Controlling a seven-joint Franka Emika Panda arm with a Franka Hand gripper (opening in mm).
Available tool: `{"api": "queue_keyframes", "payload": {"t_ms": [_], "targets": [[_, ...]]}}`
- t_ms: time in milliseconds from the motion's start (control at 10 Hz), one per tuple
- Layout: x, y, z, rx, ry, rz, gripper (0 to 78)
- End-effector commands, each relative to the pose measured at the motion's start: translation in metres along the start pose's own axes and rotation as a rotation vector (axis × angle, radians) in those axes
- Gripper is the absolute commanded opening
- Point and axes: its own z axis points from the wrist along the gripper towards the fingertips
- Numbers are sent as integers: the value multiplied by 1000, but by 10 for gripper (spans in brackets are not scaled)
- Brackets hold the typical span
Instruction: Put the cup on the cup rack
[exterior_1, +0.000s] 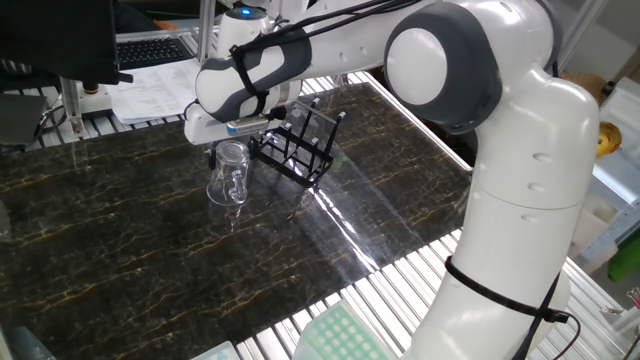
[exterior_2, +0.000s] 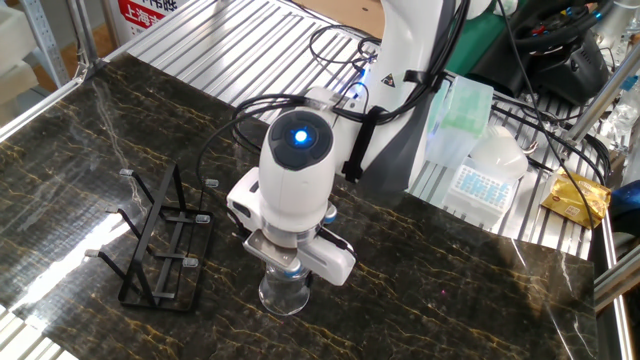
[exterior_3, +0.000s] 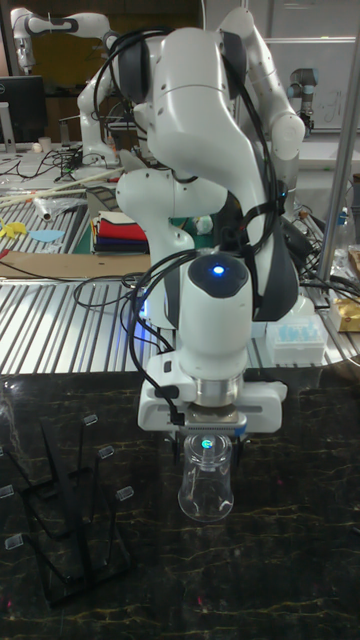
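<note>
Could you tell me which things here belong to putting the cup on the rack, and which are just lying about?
Part of the job:
cup, upside down on the table
cup rack, beside it
gripper, at the cup's top

Just lying about:
keyboard
papers
pipette tip box

The gripper (exterior_3: 209, 447) hangs directly over the cup (exterior_3: 206, 484); the cup rack (exterior_3: 62, 510) stands just beside it, with open tabletop (exterior_3: 290, 560) on the opposite side.

A keyboard (exterior_1: 150, 47) and papers (exterior_1: 150, 92) lie beyond the dark table (exterior_1: 150, 260).
</note>
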Motion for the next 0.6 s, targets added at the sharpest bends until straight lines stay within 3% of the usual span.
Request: {"api": "queue_keyframes", "payload": {"t_ms": [100, 600], "targets": [[1, 1, 0, 0, 18, 8, 774], [1, 1, -1, 3, 19, 10, 774]]}}
